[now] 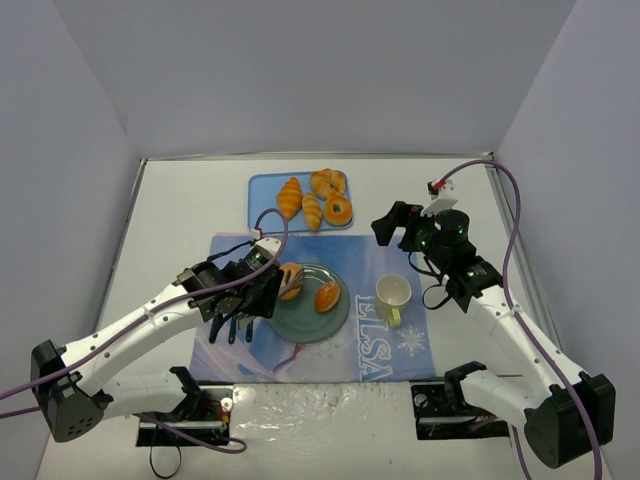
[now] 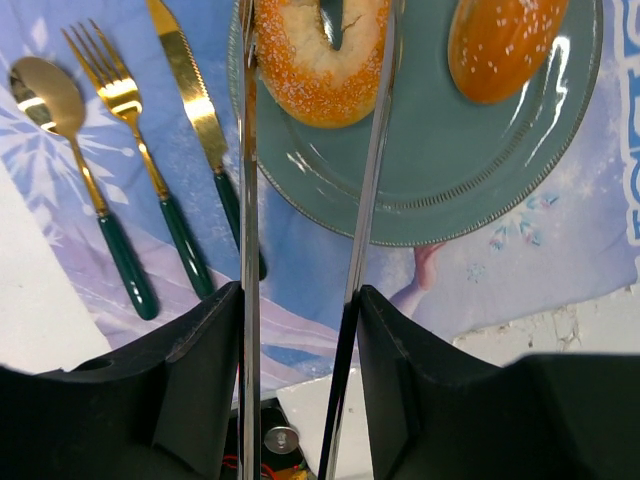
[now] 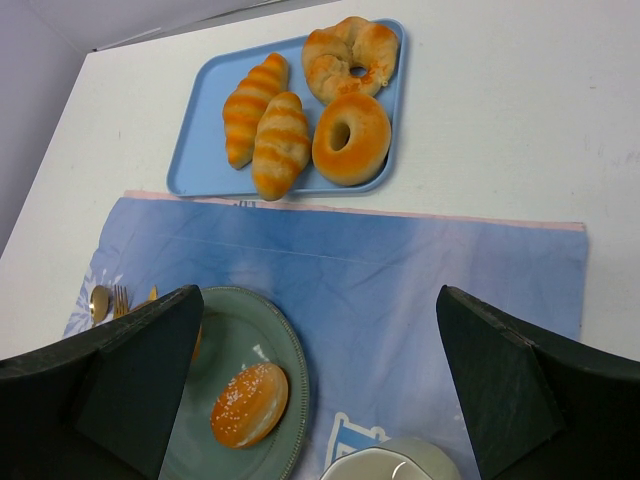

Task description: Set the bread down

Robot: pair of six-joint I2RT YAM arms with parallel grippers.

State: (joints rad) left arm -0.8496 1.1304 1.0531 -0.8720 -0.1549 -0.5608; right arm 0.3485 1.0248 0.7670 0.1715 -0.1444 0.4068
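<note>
My left gripper [image 1: 250,290] is shut on a pair of metal tongs [image 2: 248,200]. The tongs' two blades flank a sugared ring bread [image 2: 310,60] at the left side of the green plate [image 2: 450,190]; whether the bread rests on the plate I cannot tell. A seeded round bun [image 2: 505,45] lies on the plate's right side and also shows in the right wrist view [image 3: 248,404]. My right gripper [image 1: 395,225] is open and empty, high above the blue placemat [image 3: 420,290], right of the plate [image 1: 310,322].
A blue tray [image 1: 262,190] at the back holds two croissant rolls [image 3: 265,125], a ring doughnut [image 3: 350,138] and a twisted ring bread [image 3: 350,50]. A spoon, fork and knife [image 2: 130,180] lie left of the plate. A pale cup [image 1: 392,293] stands right of it.
</note>
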